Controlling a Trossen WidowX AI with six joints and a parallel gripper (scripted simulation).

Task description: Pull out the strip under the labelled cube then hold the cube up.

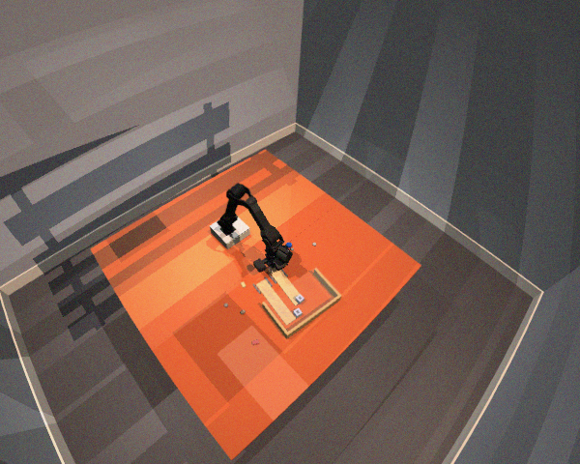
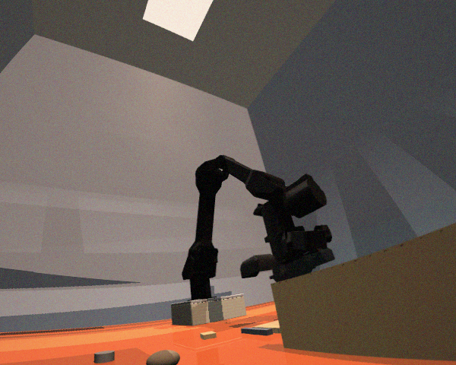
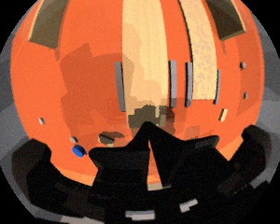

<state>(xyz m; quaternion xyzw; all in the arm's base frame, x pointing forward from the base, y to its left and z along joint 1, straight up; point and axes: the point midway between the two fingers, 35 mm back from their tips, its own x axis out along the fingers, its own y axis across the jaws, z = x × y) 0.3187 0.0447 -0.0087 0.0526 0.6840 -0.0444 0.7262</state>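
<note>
Two pale strips lie side by side: a plain one (image 1: 284, 286) (image 3: 145, 47) and a speckled one (image 1: 275, 301) (image 3: 204, 51). A white cube with a dark mark (image 1: 299, 298) is at the plain strip's far end. A second white cube with a dark mark (image 1: 297, 311) is at the speckled strip's far end. I cannot read the marks to tell which is the labelled cube. My gripper (image 3: 147, 124) is shut, with nothing visible between its fingers. It points down at the plain strip's near end; whether the tips touch it is unclear. The cubes are out of the wrist view.
Low wooden walls (image 1: 313, 316) (image 2: 369, 302) stand around the cubes on three sides. Thin grey rails (image 3: 119, 86) (image 3: 173, 84) flank the strips near their near ends. A blue piece (image 1: 288, 245) (image 3: 78, 150), a small tan block (image 1: 243, 283) (image 2: 208, 334) and several pebbles lie outside.
</note>
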